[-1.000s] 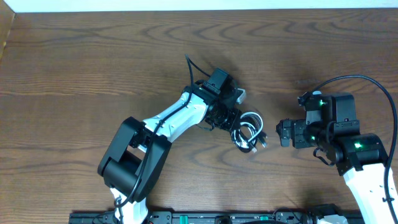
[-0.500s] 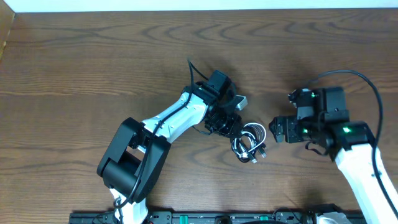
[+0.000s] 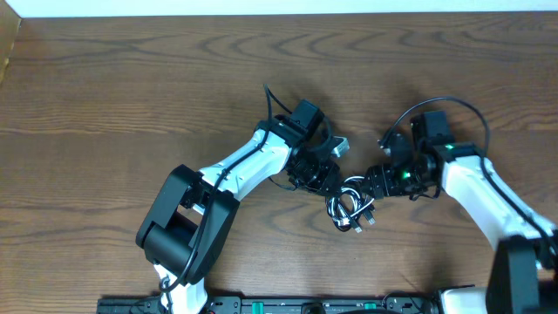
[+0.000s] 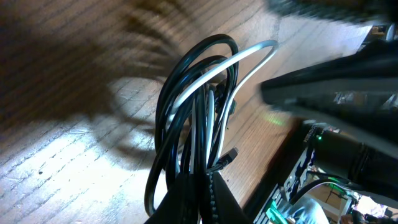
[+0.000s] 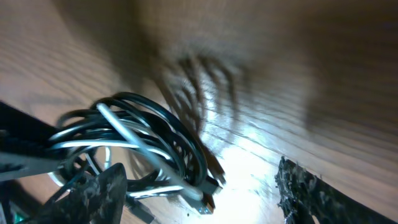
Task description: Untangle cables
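Where the brown wood-grain table [image 3: 131, 87] runs to its pale far edge along the top of the overhead frame, open wood fills the upper and left parts. Just right of centre lies the tangled bundle of thin black and white cables [image 3: 350, 202], looped, with small plugs poking out. The left gripper [image 4: 200, 198] is pinched tight on its strands. The right gripper [image 3: 370, 180] has its fingers spread at the bundle's upper right, not clamped.
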Available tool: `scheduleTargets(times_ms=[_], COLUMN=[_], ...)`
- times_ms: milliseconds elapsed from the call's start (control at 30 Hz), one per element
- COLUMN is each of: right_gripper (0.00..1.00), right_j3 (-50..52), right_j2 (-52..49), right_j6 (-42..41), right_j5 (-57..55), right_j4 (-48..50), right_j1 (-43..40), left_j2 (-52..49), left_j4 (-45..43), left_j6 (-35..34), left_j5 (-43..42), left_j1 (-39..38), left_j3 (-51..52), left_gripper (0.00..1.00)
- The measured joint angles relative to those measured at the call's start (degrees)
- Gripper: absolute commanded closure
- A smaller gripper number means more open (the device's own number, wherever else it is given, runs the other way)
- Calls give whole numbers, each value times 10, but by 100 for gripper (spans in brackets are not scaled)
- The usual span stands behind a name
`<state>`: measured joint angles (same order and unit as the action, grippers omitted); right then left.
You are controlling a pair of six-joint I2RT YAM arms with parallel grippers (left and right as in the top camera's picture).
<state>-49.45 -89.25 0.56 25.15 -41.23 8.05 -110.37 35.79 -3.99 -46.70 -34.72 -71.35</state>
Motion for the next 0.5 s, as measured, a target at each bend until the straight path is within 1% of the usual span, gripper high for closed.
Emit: scheduleTargets(times_ms=[33,67,100,133,167,200,300,433,500], right_gripper=[30,35,45,60,69,77,88,98,99], right_j3=[0,1,1,1,1,1,2,2,2], right_j2=[-16,-30,-43,-58,-69,-80,-106,-120,-120], right_j6=[7,12,16,24,27,29,33,36,37], right_j5=[10,19,27,36,42,48,60,78,81], right_j4=[5,10,16,24,31,36,43,45,46], right_j1=[0,0,0,0,0,0,0,0,0], left_j2=[0,0,0,0,0,0,0,0,0], left_j4=[0,0,0,0,0,0,0,0,3], left_j6=[0,0,0,0,0,0,0,0,0], left_j5=[-1,-2,-2,-2,-2,-2,-2,-1,8], left_j1=[0,0,0,0,0,0,0,0,0], left_j3=[0,0,0,0,0,0,0,0,0], left_gripper=[93,93,93,92,93,93,93,93,93])
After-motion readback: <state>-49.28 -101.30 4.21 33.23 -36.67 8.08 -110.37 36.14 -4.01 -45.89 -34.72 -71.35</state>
